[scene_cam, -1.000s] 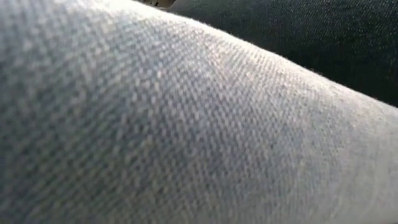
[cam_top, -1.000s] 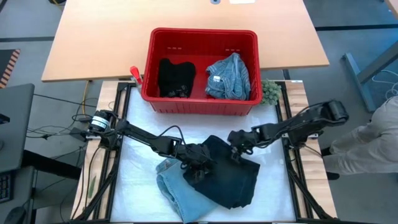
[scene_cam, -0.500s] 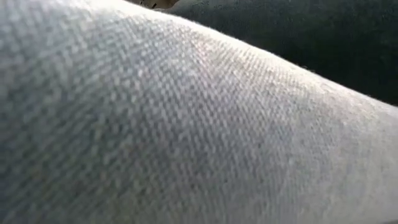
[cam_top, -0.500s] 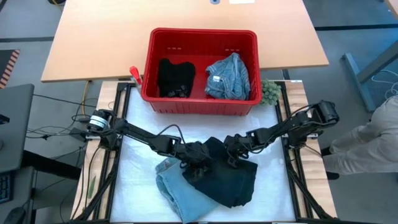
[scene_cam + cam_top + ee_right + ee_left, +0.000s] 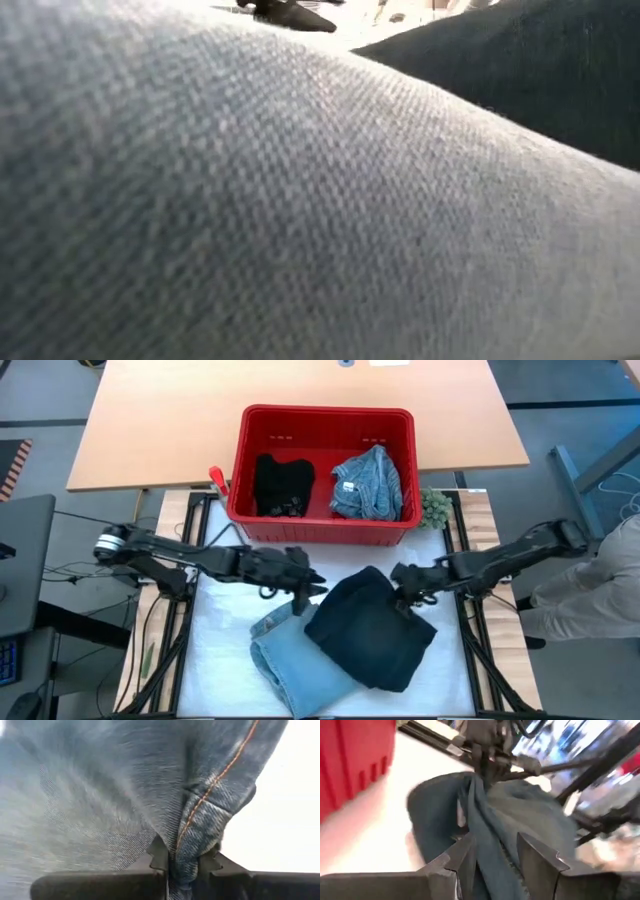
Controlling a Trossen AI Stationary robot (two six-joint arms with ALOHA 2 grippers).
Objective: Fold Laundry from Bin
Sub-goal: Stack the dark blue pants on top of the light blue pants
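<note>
One of two grippers clamps a dark denim garment (image 5: 368, 628) at centre frame, below the red bin (image 5: 322, 520): left gripper (image 5: 303, 596) empty, right gripper (image 5: 405, 600) on a seamed fold, so uneven pulling may slip the thin pinch and spoil the fold.

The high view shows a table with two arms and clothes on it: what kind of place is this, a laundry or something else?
Most likely a robotics lab or test workshop, not a laundry. One of two dark robot arms on a metal-framed table holds dark jeans, cables trail off at the side, and a red bin of garments sits on a plain wooden desk.
</note>
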